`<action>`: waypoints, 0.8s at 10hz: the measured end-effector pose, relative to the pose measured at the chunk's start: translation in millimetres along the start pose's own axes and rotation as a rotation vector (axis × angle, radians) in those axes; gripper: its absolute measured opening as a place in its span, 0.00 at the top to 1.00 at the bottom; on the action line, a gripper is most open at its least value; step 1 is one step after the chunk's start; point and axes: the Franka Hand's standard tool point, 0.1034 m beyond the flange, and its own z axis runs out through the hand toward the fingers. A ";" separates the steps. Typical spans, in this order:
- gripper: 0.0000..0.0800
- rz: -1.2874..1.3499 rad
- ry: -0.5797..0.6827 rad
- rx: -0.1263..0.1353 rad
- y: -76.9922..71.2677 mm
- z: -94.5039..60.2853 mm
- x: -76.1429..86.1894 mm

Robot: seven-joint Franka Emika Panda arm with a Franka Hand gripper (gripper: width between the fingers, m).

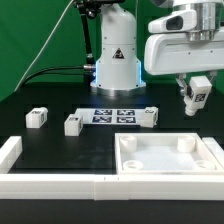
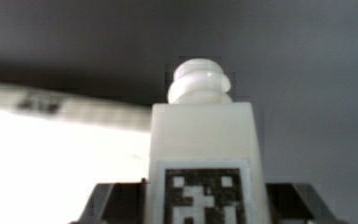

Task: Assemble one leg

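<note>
Wrist view is soft. I can make out the leg (image 2: pixel 202 150) filling the middle, with its rounded peg end pointing away from the camera and its tag cut off at the picture's edge. The dark fingers (image 2: pixel 119 203) on both sides of it are barely in frame. A pale blurred band with a dark smudge (image 2: pixel 41 100) lies behind it; I can't tell what that is.

In the exterior view the arm's upper links run out of frame, and the white tray (image 1: pixel 168 181) is clipped at the exterior view's right. The tray has raised round sockets at its corners.

The gripper (image 1: pixel 197 88) is clamped on the leg (image 1: pixel 200 98), which is held up off the tabletop (image 1: pixel 60 145) with its tag facing the camera. It hangs near the tray's back corner on the exterior view's right (over it or behind it, I can't tell from this angle). The wrist points roughly straight down.

Three other legs (image 1: pixel 37 118) (image 1: pixel 73 123) (image 1: pixel 148 117) sit on the tabletop. The last is just beside the marker board (image 1: pixel 113 115), in front of the arm base (image 1: pixel 115 62). A white rail (image 1: pixel 10 150) runs along the exterior view's left and front edges.
</note>
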 end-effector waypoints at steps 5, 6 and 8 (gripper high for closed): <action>0.64 -0.052 0.030 -0.006 41.7 3.3 59.5; 0.64 -0.053 0.028 -0.006 41.5 3.9 59.1; 0.64 -0.055 0.064 -0.009 42.2 4.3 61.1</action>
